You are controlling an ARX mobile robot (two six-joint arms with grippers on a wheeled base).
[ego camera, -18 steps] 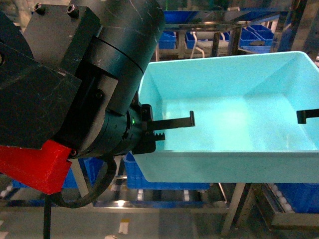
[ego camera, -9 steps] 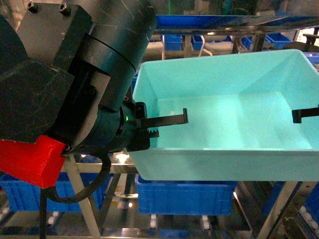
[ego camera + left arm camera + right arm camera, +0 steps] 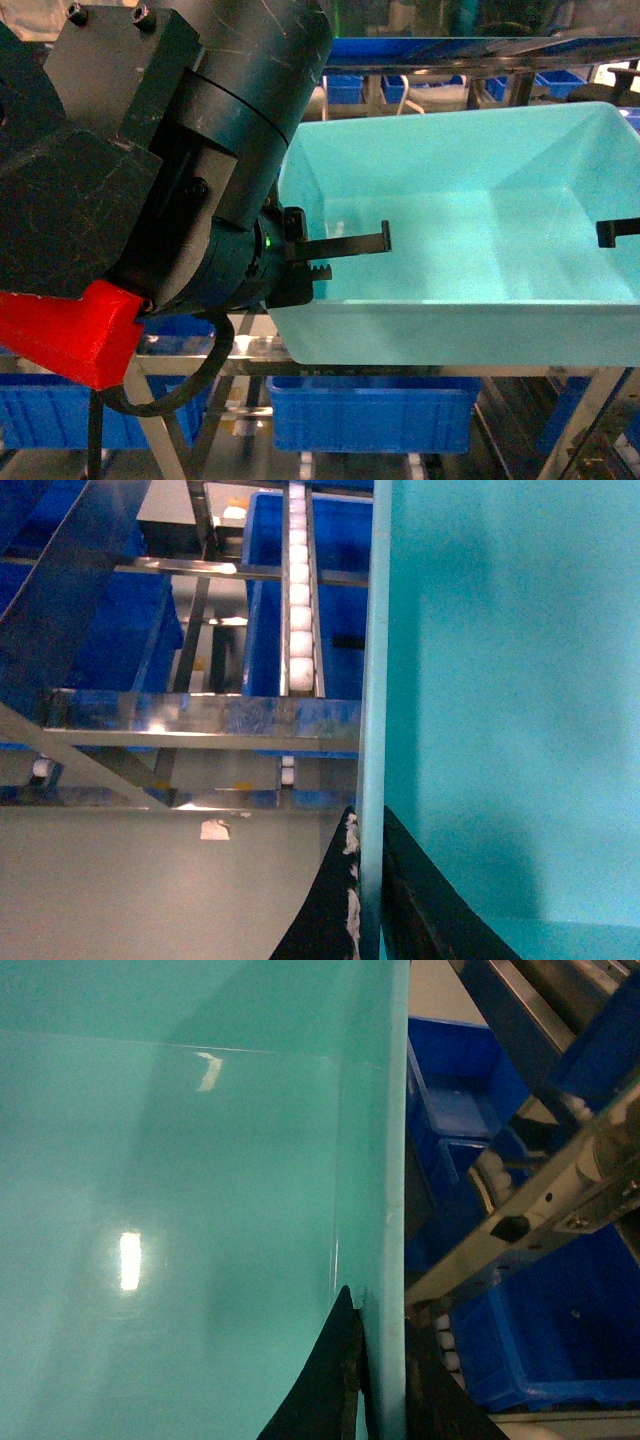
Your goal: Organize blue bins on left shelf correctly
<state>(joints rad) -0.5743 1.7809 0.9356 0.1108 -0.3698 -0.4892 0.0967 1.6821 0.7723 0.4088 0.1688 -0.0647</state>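
While no writing is legible anywhere, the turquoise bin hangs empty above the steel shelf, its left wall pinched by the left gripper and its right wall by the right gripper; dark blue bins sit below.

Ahead of you was the shelf rail under the turquoise tub. Dark blue bins filled the tier below. The roller track beside the tub lay open.

We see the steel shelf crossing the lower frame in head view, dark blue bins sitting on its lower level. In left wrist view, a white roller track runs top centre.
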